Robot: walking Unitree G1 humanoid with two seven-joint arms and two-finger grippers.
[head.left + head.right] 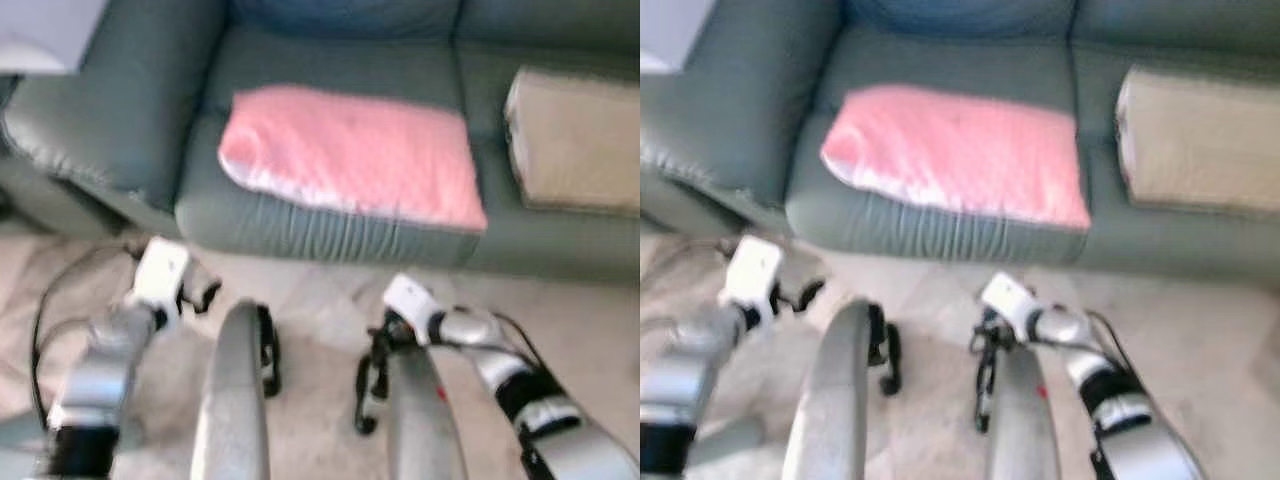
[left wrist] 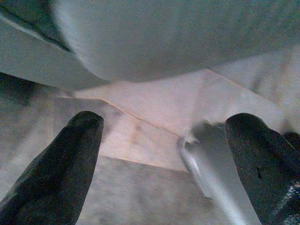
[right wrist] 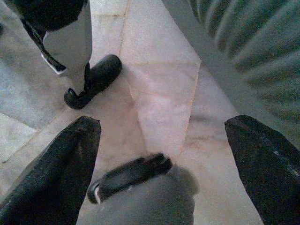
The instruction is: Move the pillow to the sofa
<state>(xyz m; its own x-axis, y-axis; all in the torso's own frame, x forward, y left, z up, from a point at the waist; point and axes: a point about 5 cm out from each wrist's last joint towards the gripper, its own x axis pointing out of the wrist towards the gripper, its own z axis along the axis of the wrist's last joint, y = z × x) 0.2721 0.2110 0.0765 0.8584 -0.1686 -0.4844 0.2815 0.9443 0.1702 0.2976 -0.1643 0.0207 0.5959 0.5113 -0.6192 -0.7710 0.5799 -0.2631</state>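
Observation:
The pink pillow (image 1: 350, 155) lies flat on the seat of the green sofa (image 1: 130, 110), towards the sofa's left end. Both arms hang low over the floor in front of the sofa, apart from the pillow. My left gripper (image 2: 164, 154) is open, its black fingers (image 2: 56, 168) spread with floor tile and part of my own leg between them. My right gripper (image 3: 164, 154) is open too, and between its fingers I see pale tile and my own legs and feet. In the head views the left gripper (image 1: 205, 292) hangs just below the sofa's front edge.
A tan cushion (image 1: 575, 140) rests on the sofa seat to the right of the pillow. My two silver legs (image 1: 235, 400) with black feet (image 3: 93, 79) stand on the pale marble floor (image 1: 320, 290). The head views are blurred.

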